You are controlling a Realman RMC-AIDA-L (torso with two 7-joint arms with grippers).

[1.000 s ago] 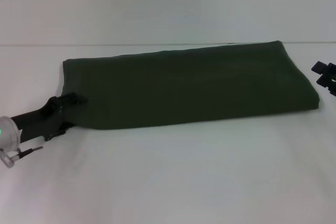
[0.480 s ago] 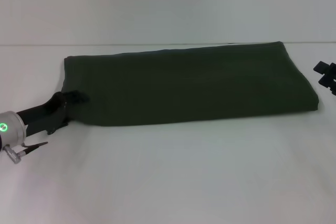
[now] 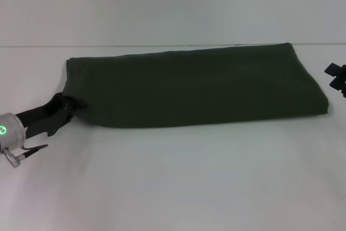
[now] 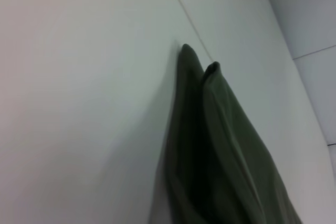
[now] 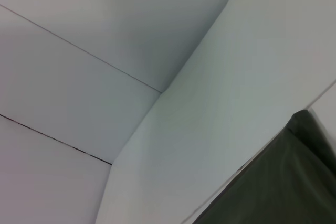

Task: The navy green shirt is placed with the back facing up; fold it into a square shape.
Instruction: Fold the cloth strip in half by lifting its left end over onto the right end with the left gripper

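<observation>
The navy green shirt (image 3: 194, 87) lies folded into a long dark band across the white table (image 3: 178, 177), plain side up, with no lettering showing. My left gripper (image 3: 74, 104) sits at the shirt's near-left corner, touching its edge, the black arm reaching in from the lower left. In the left wrist view the shirt's (image 4: 220, 150) layered end rises from the table. My right gripper (image 3: 336, 77) shows only partly at the right border, apart from the shirt's right end. The right wrist view catches one corner of the shirt (image 5: 278, 182).
A pale wall (image 3: 173, 4) stands behind the table's far edge, just past the shirt. A silver wrist ring with a green light (image 3: 8, 132) shows at the lower left. Bare white table stretches in front of the shirt.
My left gripper has partly closed and now sits at the very edge of the shirt's corner. The right gripper has slid a little further out of frame.
</observation>
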